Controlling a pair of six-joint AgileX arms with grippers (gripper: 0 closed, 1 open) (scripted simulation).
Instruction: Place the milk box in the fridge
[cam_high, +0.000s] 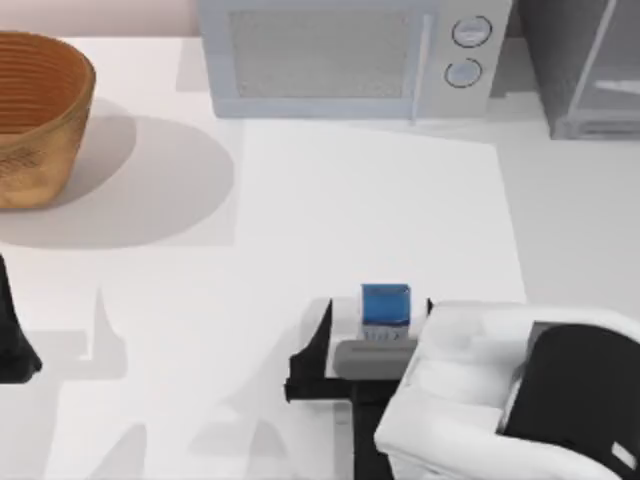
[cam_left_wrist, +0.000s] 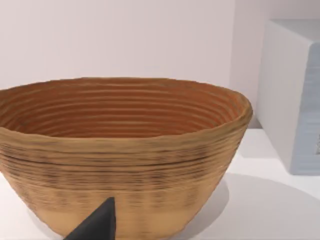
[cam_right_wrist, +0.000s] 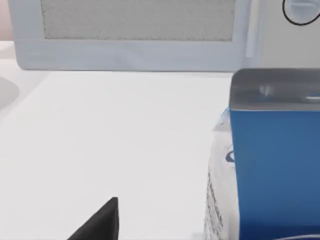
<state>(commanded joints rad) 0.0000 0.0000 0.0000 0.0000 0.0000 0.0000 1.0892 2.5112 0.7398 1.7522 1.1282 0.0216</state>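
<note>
The milk box (cam_high: 385, 308) stands upright on the table right of centre near the front, with a blue top and a white lower band. My right gripper (cam_high: 379, 306) is open and straddles it, one dark finger on each side, apart from the carton. In the right wrist view the milk box (cam_right_wrist: 275, 165) looms close, with one fingertip (cam_right_wrist: 102, 220) well clear of it. The fridge (cam_high: 590, 70), a dark grey cabinet with a pale door panel, stands at the back right. My left gripper (cam_high: 15, 345) is parked at the left edge, one fingertip (cam_left_wrist: 97, 225) showing off-centre.
A light grey microwave (cam_high: 350, 55) with two round dials stands at the back centre, left of the fridge. A woven basket (cam_high: 35, 115) sits at the back left, seen close as the basket (cam_left_wrist: 120, 150) in the left wrist view. Bare white table lies between them.
</note>
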